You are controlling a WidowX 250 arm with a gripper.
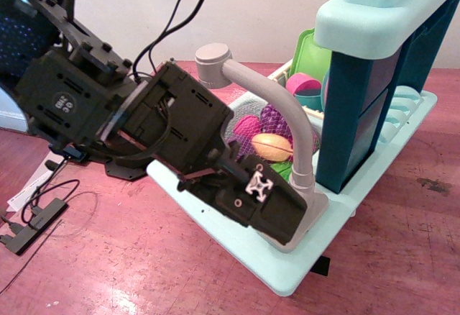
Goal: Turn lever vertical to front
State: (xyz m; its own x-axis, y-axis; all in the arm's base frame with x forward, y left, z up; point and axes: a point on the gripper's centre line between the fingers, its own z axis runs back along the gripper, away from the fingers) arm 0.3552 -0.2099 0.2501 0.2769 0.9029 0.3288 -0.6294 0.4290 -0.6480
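The grey toy faucet (300, 124) stands on the mint toy sink unit (237, 239), its curved spout rising to a round head (212, 63) at the upper left. My black gripper (287, 225) reaches in from the left and lies against the front of the faucet's rounded base (317, 203). The lever is hidden behind the gripper. I cannot tell whether the fingers are open or shut, or whether they touch the lever.
The sink basin holds a mesh bag (269, 139) of toy food. A green board (310, 56), a pink cup (303, 83) and a dark blue cabinet (359, 124) with a mint top stand behind. Cables and a black box (32, 221) lie on the red wooden floor at the left.
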